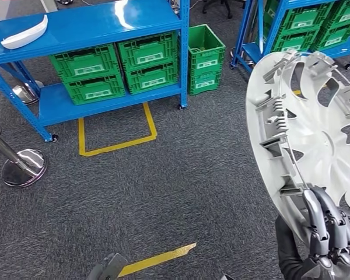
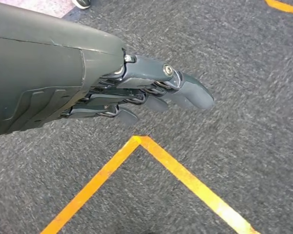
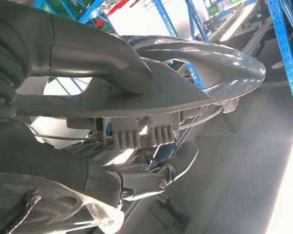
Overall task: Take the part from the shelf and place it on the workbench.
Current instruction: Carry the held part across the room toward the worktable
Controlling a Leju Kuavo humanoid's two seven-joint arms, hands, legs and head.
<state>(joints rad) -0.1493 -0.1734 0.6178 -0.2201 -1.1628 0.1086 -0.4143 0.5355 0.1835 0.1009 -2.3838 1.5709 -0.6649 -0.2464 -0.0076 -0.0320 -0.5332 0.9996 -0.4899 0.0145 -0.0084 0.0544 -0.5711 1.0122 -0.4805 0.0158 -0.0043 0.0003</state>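
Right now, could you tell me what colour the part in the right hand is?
The part is white; head view shows it best.

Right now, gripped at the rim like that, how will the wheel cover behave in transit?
Wheel cover looks like thin, cut-out plastic: probably light, slightly flexible. Right hand grips only its lower rim, so it may swing or pivot. The clips behind look breakable.

- Left hand (image 2: pixel 137 92): dark grey smooth cover; segmented dark grey fingers (image 2: pixel 189 92) with rounded tips; silver screw heads at the knuckle pivots nearest the cover.
- Right hand (image 1: pixel 332 233): dark grey jointed fingers; thick smooth grey thumb (image 3: pixel 97 53); silver pivot screw on a finger, in the right wrist view.
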